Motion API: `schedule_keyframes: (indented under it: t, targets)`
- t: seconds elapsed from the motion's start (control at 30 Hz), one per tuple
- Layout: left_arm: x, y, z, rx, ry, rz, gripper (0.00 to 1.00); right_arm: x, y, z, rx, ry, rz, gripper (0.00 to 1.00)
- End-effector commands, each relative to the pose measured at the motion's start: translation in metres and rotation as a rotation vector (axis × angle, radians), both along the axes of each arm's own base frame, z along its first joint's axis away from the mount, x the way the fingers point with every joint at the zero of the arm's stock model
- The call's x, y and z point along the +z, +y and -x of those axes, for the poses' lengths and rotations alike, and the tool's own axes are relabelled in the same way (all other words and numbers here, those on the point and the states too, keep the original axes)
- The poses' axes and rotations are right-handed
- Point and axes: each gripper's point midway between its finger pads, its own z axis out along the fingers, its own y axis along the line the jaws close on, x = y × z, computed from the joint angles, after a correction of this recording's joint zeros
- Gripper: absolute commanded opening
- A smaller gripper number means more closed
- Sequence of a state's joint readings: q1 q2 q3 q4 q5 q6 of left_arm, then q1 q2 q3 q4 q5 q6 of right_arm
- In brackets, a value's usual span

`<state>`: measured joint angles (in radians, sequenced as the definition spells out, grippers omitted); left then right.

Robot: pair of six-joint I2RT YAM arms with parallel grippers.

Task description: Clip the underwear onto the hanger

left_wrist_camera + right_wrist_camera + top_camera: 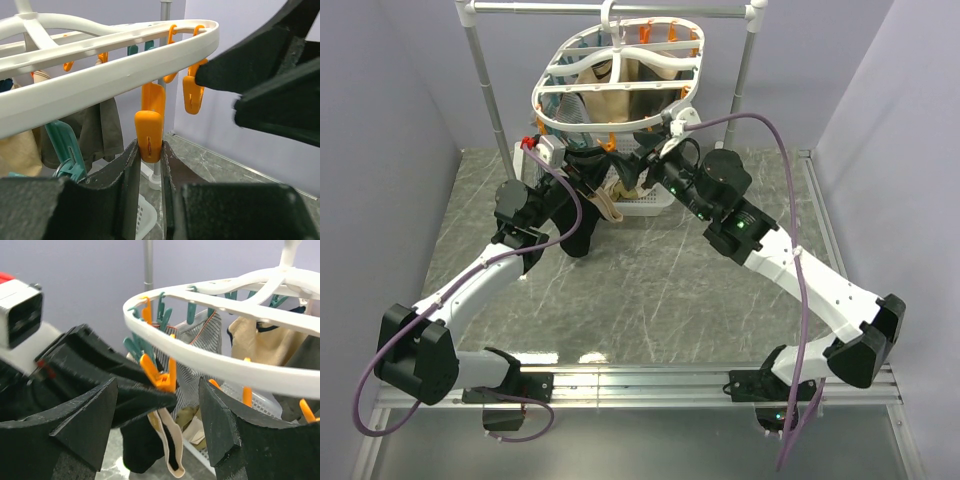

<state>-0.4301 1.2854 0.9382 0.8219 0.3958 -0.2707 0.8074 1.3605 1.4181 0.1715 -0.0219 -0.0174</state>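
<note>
A: Underwear (140,452), position?
B: Hangs limp under the near rim of the hanger (125,70). Black body down, tan waistband (166,436) trailing along one edge. It sits below the left gripper, above the table. Its top edge is hidden, so cannot tell what holds it.
A: Left gripper (149,150)?
B: Fingers drawn close on either side of the lower end of an orange clothespin (149,132) that dangles from the rim. Both fingers touch the pin.
A: Right gripper (157,390)?
B: Fingers spread wide, gripping nothing. It faces the left gripper and the same pin from the opposite side, near but apart.
A: Surroundings?
B: Beige garments (620,100) and a grey striped cloth (200,340) hang inside the frame, with teal clothespins (67,150) among them. The hanger is hooked on a grey rail stand (610,10). A white basket (655,207) stands on the marble-patterned table (660,290), under the hanger.
</note>
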Motion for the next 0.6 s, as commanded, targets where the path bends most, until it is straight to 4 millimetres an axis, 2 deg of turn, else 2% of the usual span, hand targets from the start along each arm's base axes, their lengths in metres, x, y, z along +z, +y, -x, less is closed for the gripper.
schedule_keyframes:
  t: [0.0,0.17,0.4,0.57]
  targets:
    - [0.033,0.000,0.017,-0.027,-0.094,0.018,0.17,0.037,-0.003,-0.006,-0.048,-0.063,-0.072,0.73]
    - [0.032,-0.001,0.017,-0.031,-0.092,0.014,0.17,0.032,0.009,-0.014,-0.030,-0.042,-0.070,0.73]
    - [0.031,-0.002,0.019,-0.037,-0.094,0.006,0.17,0.027,0.014,-0.023,-0.049,-0.021,-0.056,0.73]
    - [0.029,-0.003,0.019,-0.042,-0.089,0.003,0.17,0.021,0.016,-0.037,-0.097,0.008,-0.035,0.71]
